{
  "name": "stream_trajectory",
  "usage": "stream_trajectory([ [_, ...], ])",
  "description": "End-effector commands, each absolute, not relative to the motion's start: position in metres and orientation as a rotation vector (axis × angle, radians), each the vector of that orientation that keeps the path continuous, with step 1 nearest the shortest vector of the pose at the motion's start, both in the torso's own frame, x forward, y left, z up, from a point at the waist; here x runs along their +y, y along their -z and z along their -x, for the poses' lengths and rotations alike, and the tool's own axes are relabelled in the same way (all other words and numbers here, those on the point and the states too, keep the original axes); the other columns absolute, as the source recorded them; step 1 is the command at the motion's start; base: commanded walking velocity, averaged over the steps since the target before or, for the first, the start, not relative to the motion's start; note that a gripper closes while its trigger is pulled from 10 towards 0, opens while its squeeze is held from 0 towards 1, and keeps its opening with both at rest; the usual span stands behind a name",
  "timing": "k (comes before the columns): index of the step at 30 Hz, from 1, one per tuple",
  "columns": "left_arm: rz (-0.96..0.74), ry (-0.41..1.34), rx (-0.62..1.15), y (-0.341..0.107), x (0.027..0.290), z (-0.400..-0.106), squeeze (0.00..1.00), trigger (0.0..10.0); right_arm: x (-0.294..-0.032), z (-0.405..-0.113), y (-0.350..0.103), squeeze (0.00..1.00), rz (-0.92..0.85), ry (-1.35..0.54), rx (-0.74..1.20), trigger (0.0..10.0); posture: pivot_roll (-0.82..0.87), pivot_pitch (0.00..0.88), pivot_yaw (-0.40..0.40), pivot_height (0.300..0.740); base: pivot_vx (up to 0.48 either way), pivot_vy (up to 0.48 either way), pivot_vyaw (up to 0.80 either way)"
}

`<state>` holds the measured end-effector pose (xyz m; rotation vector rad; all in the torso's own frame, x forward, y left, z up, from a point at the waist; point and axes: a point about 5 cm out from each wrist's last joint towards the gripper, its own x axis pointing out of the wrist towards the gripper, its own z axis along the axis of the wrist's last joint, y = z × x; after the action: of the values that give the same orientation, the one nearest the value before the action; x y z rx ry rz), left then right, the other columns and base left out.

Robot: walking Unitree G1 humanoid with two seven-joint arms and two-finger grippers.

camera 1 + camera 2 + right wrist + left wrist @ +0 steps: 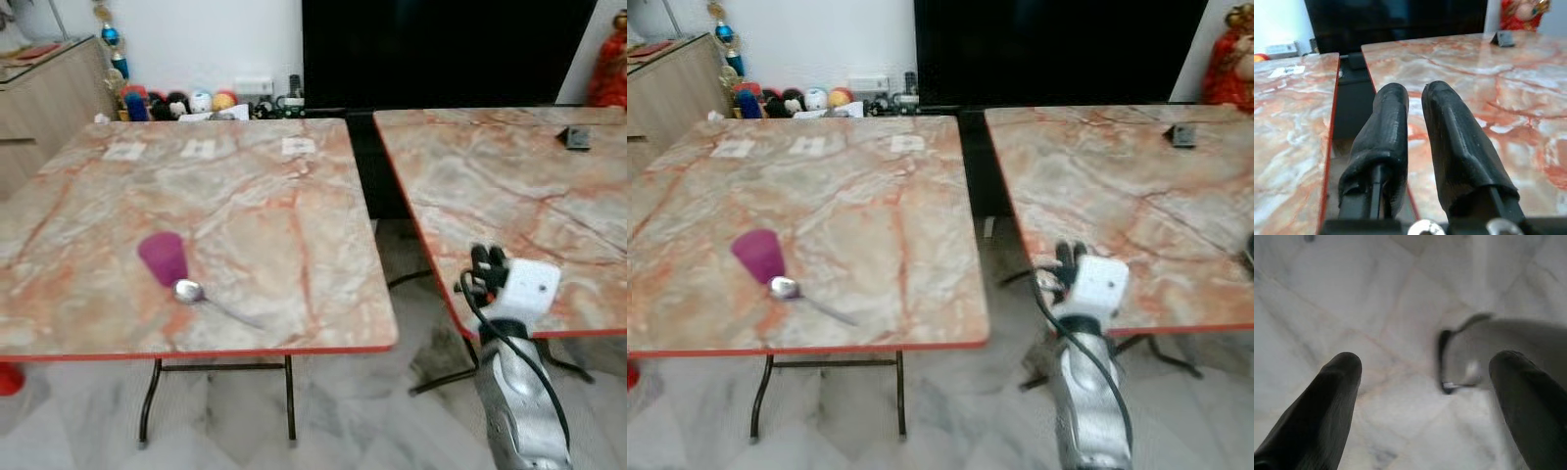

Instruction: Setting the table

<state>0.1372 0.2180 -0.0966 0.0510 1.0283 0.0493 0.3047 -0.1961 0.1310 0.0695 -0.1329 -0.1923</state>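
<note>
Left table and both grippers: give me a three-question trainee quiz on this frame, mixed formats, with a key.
1. True or false: the spoon lies beside the purple cup on the left table.
2. The right gripper is: A) shut on a cup B) shut, holding nothing C) wide open.
3. What is under the left gripper?

Key: 1 true; 2 B; 3 the marble floor, its fingers spread open.

I see bright, even indoor light, head views soft and slightly blurred; left wrist view smeared over pale floor [1327, 293]; right wrist sharp
</note>
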Motion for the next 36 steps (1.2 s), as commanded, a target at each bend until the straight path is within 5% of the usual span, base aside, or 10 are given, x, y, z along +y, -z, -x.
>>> stream_trajectory([
  [1,-0.054,-0.064,1.034,0.0962,0.2231,-0.1354,0.0,10.0,-0.1879,-0.3085,-0.1391,0.0,-0.08,0.169,-0.16,10.0,0.0,0.053,-0.025,0.74,0.0,0.48,0.0],
  [16,-0.06,-0.064,1.033,0.0959,0.2246,-0.1352,0.0,10.0,-0.1843,-0.3086,-0.1381,0.0,-0.089,0.161,-0.153,10.0,0.0,0.066,-0.022,0.74,0.0,0.42,0.0],
  [36,-0.05,-0.054,1.032,0.0961,0.2238,-0.1347,0.0,10.0,-0.1811,-0.3095,-0.1373,0.0,-0.085,0.142,-0.147,10.0,0.01,0.072,-0.025,0.74,0.0,0.0,0.0],
])
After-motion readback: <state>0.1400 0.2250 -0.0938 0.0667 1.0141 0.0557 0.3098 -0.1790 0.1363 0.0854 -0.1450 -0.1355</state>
